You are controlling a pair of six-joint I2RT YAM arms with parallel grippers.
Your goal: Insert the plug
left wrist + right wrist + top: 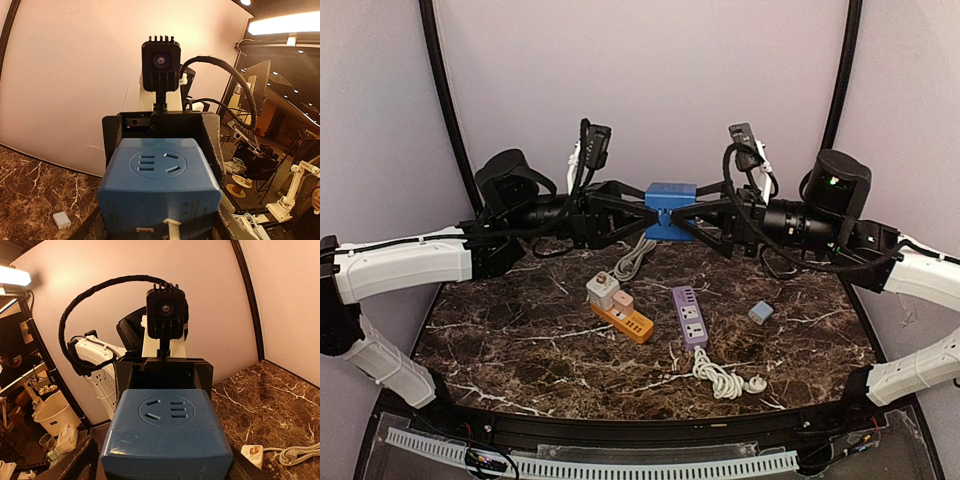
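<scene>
Blue plastic cube adapter [670, 208], upper centre: pinched by left fingers [628, 198] and right fingers [713, 205] together, likely reorienting its prongs [172, 227] for insertion.

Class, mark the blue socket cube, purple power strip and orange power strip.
blue socket cube [670, 193], top view, upper face
purple power strip [689, 317], top view, middle
orange power strip [636, 325], top view, right end

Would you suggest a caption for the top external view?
Left gripper and right gripper hold a blue socket cube aloft.
</scene>
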